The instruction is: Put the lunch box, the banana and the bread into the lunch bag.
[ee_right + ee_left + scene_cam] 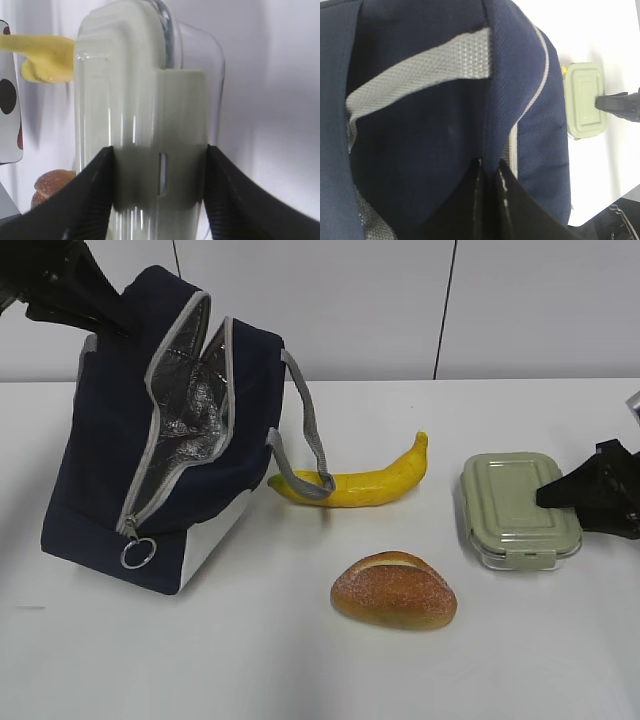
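The navy lunch bag (110,460) stands tilted at the left, unzipped, with its foil lining showing. My left gripper (108,326) is shut on a fold of the bag's top fabric (490,125), with its fingertips (481,167) pinching that fold. The lunch box (518,508) lies at the right. My right gripper (552,495) is closed on the box's right end, a finger (102,190) on each side of the green clip (165,165). The banana (360,485) lies between bag and box. The bread (393,590) is in front.
One grey strap handle (312,455) of the bag lies over the banana's left end. The banana tip (45,57) and the bread (50,185) show behind the box in the right wrist view. The white table (300,670) runs to a pale wall at the back.
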### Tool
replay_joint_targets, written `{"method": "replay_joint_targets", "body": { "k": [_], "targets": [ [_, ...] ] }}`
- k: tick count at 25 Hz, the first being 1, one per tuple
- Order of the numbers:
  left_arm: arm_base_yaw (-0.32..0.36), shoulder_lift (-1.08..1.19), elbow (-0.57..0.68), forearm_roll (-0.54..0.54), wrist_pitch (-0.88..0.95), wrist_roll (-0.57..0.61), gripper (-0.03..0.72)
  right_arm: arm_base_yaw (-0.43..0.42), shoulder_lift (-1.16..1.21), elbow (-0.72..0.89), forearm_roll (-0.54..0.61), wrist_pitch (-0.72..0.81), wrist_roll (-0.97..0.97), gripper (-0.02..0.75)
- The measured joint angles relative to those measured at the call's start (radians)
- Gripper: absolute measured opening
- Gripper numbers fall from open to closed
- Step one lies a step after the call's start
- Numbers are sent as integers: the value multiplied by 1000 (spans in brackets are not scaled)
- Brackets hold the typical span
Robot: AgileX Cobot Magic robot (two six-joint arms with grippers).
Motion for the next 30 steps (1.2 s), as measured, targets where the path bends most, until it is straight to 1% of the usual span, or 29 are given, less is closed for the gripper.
{"method": "replay_joint_targets", "body": {
  "k": [6, 12, 15, 18, 21, 26, 30],
  "targets": [
    [0, 0, 0, 0, 0, 0, -15, 0, -2, -64, -26, 58, 29, 398],
    [0, 0, 0, 0, 0, 0, -15, 4, -74, -141, -31, 87, 138, 398],
    [0, 0, 0, 0, 0, 0, -15, 34, -120, -178, -42, 89, 206, 398],
    [0, 0, 0, 0, 0, 0, -15, 82, -168, -223, -66, 104, 280, 398],
    [0, 0, 0, -2, 0, 0, -15, 150, -206, -293, -76, 117, 366, 398],
    [0, 0, 0, -25, 0, 0, -15, 308, -220, -458, -80, 138, 519, 398],
    [0, 0, 0, -33, 0, 0, -15, 438, -220, -575, -84, 154, 601, 398]
  ]
}}
